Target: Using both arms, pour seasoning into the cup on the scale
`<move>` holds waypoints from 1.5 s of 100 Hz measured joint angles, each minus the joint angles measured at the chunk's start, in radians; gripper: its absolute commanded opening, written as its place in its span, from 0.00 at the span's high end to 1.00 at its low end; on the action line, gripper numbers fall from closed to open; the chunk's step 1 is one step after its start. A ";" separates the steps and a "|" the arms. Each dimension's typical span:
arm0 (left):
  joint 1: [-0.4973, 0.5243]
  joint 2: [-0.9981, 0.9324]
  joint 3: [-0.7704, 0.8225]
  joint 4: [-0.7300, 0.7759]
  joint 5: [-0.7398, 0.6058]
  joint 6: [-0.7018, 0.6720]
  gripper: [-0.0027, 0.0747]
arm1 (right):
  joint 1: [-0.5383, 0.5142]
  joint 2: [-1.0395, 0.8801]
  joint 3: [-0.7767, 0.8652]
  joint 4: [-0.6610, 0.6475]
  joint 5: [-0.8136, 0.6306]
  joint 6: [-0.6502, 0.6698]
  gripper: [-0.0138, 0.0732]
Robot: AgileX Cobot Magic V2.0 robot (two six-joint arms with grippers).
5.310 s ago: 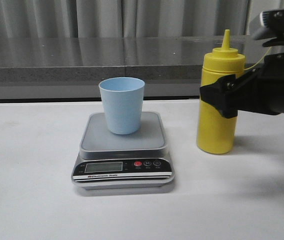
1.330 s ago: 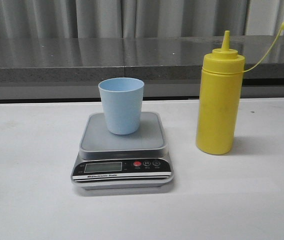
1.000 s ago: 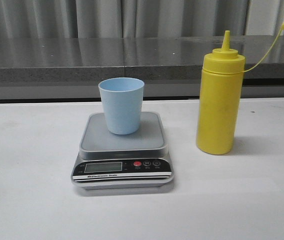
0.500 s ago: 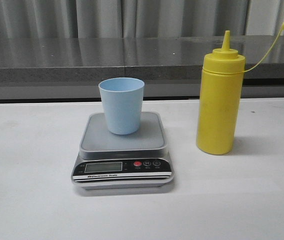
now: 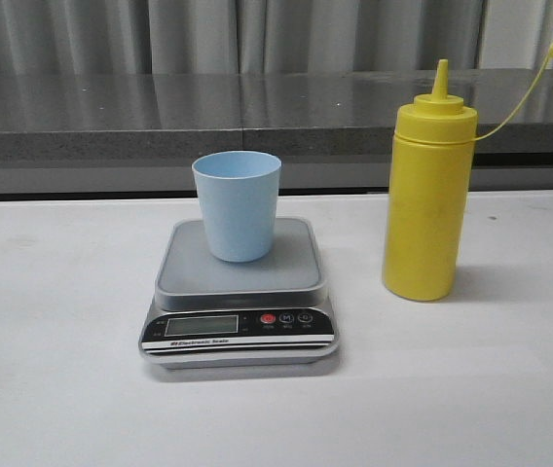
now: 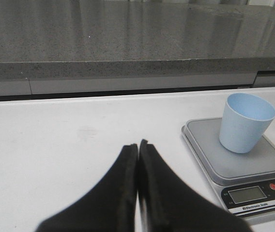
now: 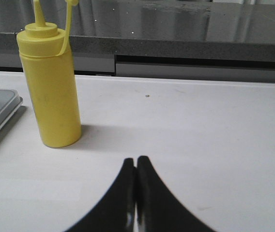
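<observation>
The cup [image 5: 238,205] is smooth pale blue plastic, round and a bit thinner at the bottom, and it stands mouth-up on the flat grey square top of the scale [image 5: 239,292], which has a shiny black front with a little screen and a red button. Just beside the scale on the white table [image 5: 62,389] stands the seasoning [image 5: 426,195], a tall smooth yellow bottle pointing straight up, with a pointy tip and a thin cap string sticking out sideways. The left gripper [image 6: 138,145] and the right gripper [image 7: 136,161] each have two black fingers pressed together with nothing between them, both well apart from the scale.

1 cup [image 5: 238,204], 1 scale [image 5: 239,297], 1 seasoning btl [image 5: 424,195], 2 grippers: left gripper [image 6: 138,145], right gripper [image 7: 136,159].
</observation>
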 measured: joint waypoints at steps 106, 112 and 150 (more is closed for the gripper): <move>0.131 -0.336 0.334 0.088 -0.205 0.000 0.99 | 0.000 0.000 0.000 0.000 -0.001 0.000 0.92; 0.135 -0.336 0.334 0.090 -0.208 0.000 0.99 | 0.000 0.000 0.000 0.000 -0.001 0.000 0.92; 0.139 -0.336 0.334 0.096 -0.208 0.000 0.99 | 0.000 0.000 0.000 0.000 -0.001 0.000 0.92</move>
